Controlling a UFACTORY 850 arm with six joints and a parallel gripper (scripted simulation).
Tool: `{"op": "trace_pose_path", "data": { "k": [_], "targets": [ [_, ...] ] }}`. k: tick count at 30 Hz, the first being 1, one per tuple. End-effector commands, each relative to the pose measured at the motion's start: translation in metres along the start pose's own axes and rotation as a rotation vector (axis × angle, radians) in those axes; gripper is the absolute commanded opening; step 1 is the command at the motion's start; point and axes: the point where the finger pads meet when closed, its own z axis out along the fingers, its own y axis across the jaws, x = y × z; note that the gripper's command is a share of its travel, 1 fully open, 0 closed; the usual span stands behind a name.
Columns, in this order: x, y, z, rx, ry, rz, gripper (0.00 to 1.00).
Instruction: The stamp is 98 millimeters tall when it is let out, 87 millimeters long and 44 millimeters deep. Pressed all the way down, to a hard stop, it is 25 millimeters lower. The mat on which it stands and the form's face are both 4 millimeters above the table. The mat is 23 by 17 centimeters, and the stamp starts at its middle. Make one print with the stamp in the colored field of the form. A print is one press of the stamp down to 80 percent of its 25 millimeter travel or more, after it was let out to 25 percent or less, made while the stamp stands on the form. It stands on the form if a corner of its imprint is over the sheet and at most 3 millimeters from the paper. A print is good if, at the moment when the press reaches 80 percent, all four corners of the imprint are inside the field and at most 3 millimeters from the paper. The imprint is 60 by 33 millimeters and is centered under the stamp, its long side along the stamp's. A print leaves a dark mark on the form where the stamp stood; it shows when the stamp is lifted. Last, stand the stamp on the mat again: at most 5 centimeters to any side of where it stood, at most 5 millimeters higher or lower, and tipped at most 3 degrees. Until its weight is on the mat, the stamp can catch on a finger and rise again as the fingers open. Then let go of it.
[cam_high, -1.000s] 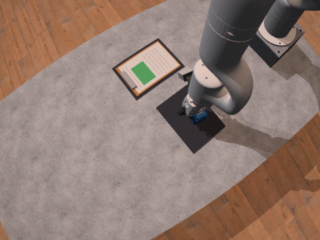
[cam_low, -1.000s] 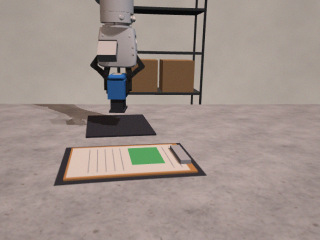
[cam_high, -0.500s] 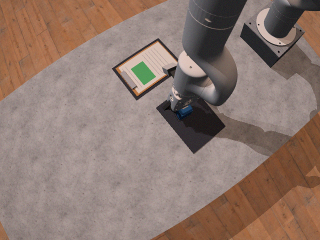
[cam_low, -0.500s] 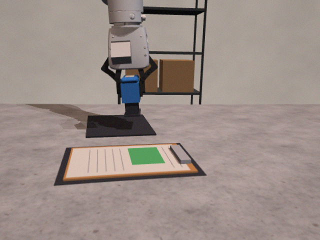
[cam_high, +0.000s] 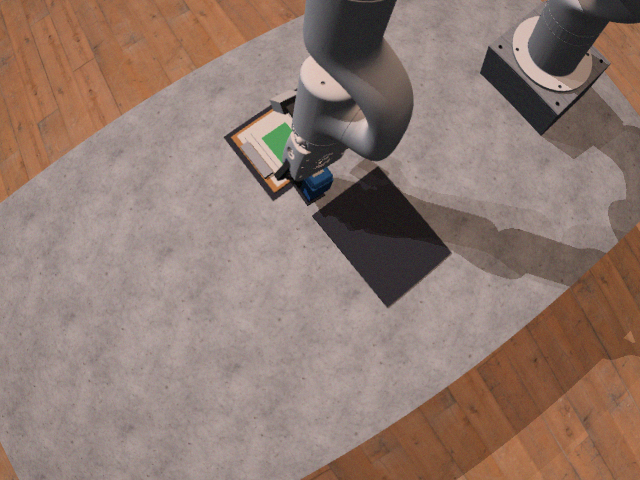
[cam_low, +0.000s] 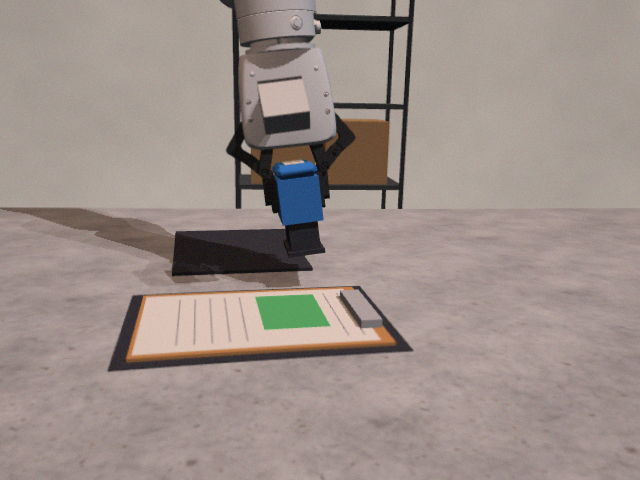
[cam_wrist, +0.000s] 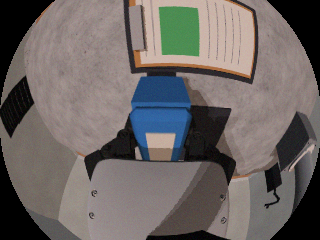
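My gripper (cam_high: 311, 179) (cam_low: 296, 192) (cam_wrist: 161, 112) is shut on the blue stamp (cam_high: 317, 183) (cam_low: 298, 201) (cam_wrist: 159, 112), gripping its upper body. The stamp hangs clear above the table, its black foot (cam_low: 303, 241) free in the air, between the dark mat (cam_high: 385, 240) (cam_low: 222, 253) and the form (cam_high: 263, 129) (cam_low: 206, 322) (cam_wrist: 223, 27). In the wrist view it sits just short of the form's near edge. The form's green field (cam_high: 277, 139) (cam_low: 292, 311) (cam_wrist: 179, 31) is bare, with no mark on it. The arm hides part of the form in the top view.
The form lies on an orange clipboard with a grey clip (cam_high: 257, 159) (cam_low: 360, 308) (cam_wrist: 138, 26) at one end. The robot base (cam_high: 542, 87) stands at the table's far right. A black shelf (cam_low: 398, 103) with a cardboard box (cam_low: 364, 149) stands behind the table.
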Motion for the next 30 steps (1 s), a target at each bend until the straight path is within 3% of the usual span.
{"op": "trace_pose_path", "data": {
  "k": [1, 10, 30],
  "targets": [
    [0.041, 0.001, 0.001, -0.059, -0.076, -0.027, 0.27],
    [0.099, 0.013, 0.0, -0.108, -0.05, -0.06, 0.27],
    [0.107, 0.015, 0.0, -0.116, -0.044, -0.064, 0.27]
  ]
}}
